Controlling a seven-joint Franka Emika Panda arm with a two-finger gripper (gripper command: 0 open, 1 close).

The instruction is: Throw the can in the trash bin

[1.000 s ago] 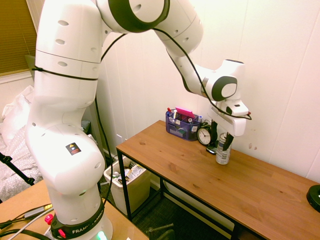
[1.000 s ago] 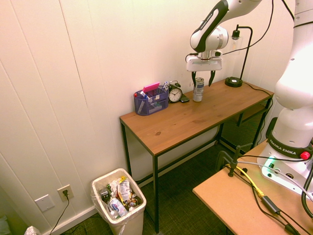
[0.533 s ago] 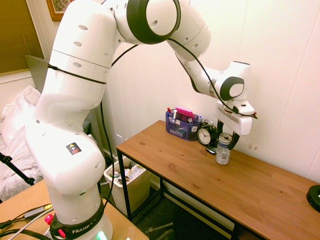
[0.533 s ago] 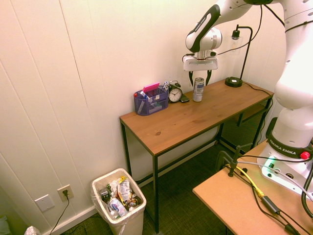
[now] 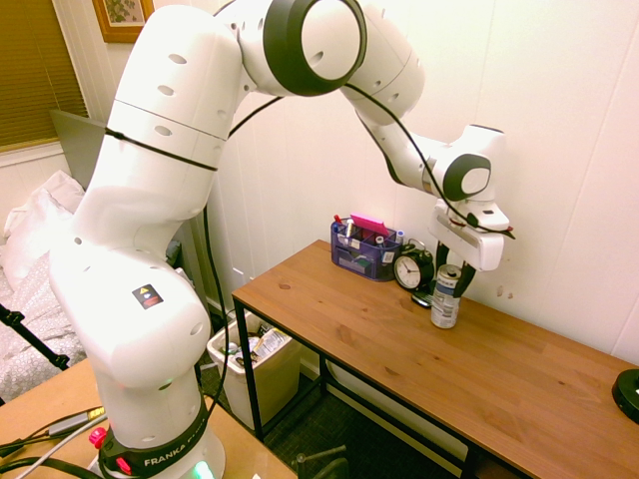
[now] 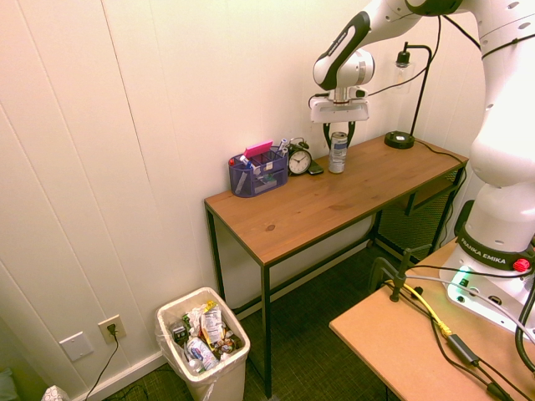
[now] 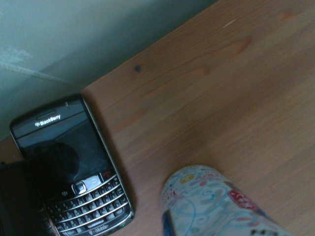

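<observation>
The slim silver-white can stands upright on the wooden desk, near the wall. My gripper hangs at the can's top, open, with one finger on each side of its upper part. In the wrist view the can shows close up, with coloured print. The off-white trash bin stands on the floor beyond the desk's far end and holds rubbish.
A black alarm clock and a black phone sit right beside the can. A blue desk organizer is further along the wall. A black lamp base stands at the other end.
The gripper has shifted sideways towards the wall and over the can, so its fingers now straddle the can's top. The can has not moved.
</observation>
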